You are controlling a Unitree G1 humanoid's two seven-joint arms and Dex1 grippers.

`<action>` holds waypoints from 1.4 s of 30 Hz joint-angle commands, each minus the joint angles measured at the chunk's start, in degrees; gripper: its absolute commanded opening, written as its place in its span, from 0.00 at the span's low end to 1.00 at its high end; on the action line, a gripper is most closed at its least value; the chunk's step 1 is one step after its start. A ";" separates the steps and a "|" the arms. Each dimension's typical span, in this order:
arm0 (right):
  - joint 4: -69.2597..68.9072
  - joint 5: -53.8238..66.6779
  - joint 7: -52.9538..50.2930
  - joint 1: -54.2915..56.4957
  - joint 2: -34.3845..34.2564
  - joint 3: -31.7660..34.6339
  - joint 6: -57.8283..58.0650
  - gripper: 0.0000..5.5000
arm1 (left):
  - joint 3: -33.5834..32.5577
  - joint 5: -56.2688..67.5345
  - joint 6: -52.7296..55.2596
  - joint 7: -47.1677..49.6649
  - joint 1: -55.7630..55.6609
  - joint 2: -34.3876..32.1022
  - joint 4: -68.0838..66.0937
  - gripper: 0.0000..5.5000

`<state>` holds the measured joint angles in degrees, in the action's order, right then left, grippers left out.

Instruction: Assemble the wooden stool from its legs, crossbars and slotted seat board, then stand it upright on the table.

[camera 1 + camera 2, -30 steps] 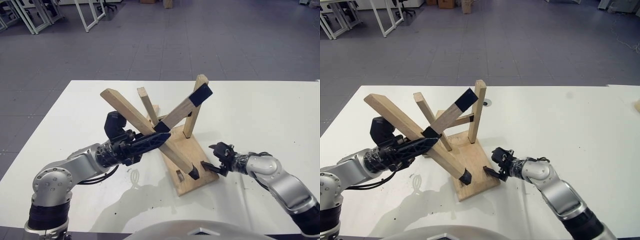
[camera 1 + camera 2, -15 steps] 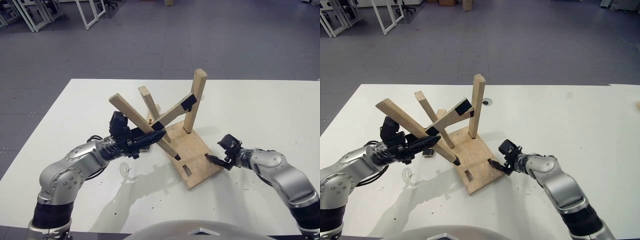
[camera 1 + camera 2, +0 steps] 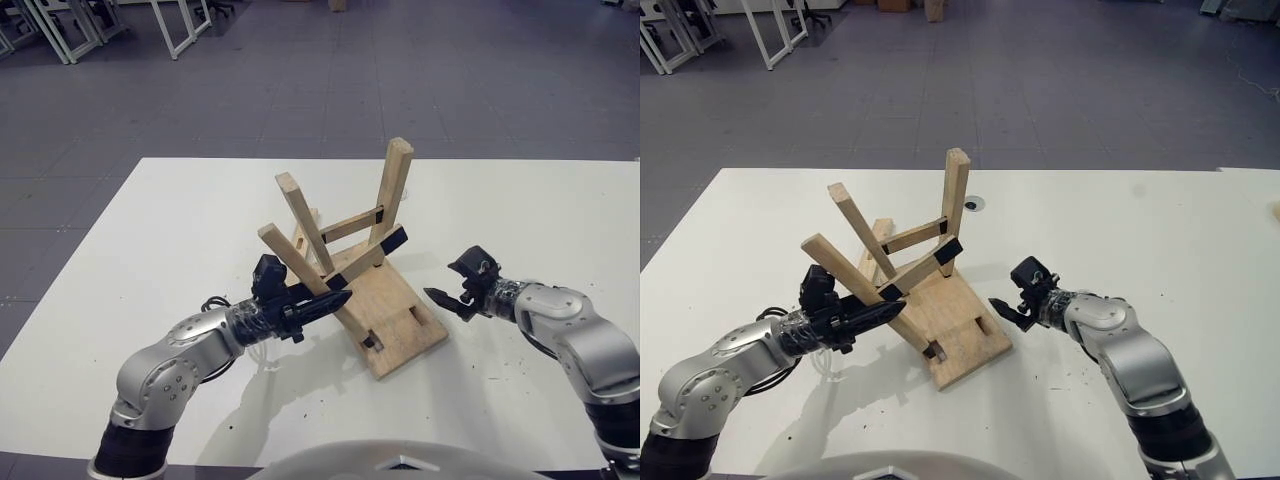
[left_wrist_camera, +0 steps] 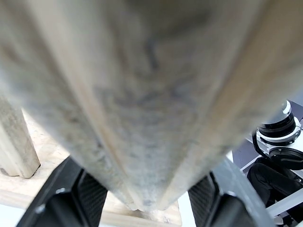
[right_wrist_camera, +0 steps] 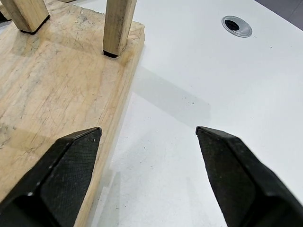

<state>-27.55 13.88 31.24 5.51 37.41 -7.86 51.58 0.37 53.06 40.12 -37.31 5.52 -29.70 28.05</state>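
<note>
The seat board (image 3: pixel 405 325) lies on the tabletop (image 3: pixel 140 240), with a cable hole (image 3: pixel 973 204) at its 12 o'clock. The left gripper (image 3: pixel 338 297) holds one leg (image 3: pixel 290 255) in its jaws, now lowered. The right gripper (image 3: pixel 438 298), jaws partly open, has retreated toward 3 o'clock.

A pale wooden seat board (image 3: pixel 396 300) lies flat on the white tabletop (image 3: pixel 180 220), with two rectangular slots showing in its near half. An upright leg (image 3: pixel 394 190) stands at its far edge. A second leg (image 3: pixel 302 215) leans away to the left, and a thin crossbar (image 3: pixel 352 221) joins the two. A slanted leg (image 3: pixel 288 252), clamped in the left end effector (image 3: pixel 335 299), meets the board near a slot, perhaps not seated. A black-tipped crossbar (image 3: pixel 368 260) runs from it toward the upright leg.
</note>
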 commanded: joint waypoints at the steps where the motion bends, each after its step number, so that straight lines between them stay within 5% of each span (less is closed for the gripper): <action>1: 0.42 0.03 -0.04 0.31 0.00 0.70 0.00 0.67 | -0.02 -2.23 -0.85 -0.34 0.72 0.14 -1.09 0.37; 10: 2.01 -0.62 0.38 0.72 0.39 0.36 -0.99 0.67 | 3.09 -3.88 -0.91 -0.74 1.18 1.91 -0.77 0.37; 25: 0.55 -0.57 0.77 -0.12 0.58 -0.46 -1.30 0.67 | 6.17 -16.78 -8.59 -8.61 -4.24 -4.04 -12.04 0.37; 42: -2.81 -3.65 0.83 -3.73 1.14 -6.46 -3.50 0.67 | 6.57 -19.01 -6.12 2.98 -5.68 0.38 -9.02 0.37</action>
<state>-29.78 11.01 31.94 1.58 38.12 -13.70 48.45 6.06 36.80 30.44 -36.29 -1.70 -28.57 20.44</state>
